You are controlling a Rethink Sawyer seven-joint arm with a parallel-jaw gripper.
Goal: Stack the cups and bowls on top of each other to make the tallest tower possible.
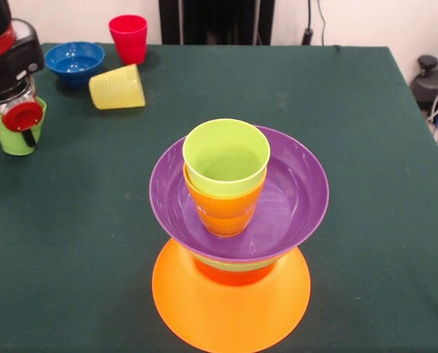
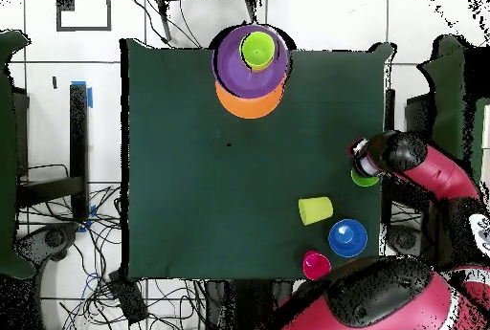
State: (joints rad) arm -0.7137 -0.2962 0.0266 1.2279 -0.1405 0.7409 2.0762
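Observation:
The tower stands near the front of the table: a wide orange bowl upside down as base, then a red-orange bowl, a thin green rim and a purple bowl. An orange cup with a lime green cup nested in it sits in the purple bowl. From overhead the tower is at the table's top edge. My gripper is down at the upright green cup by the left edge, with the gripper right over the green cup.
A pale yellow cup lies on its side at the back left. Behind it a blue bowl and a red cup stand upright. Overhead they appear as the yellow cup, blue bowl and red cup.

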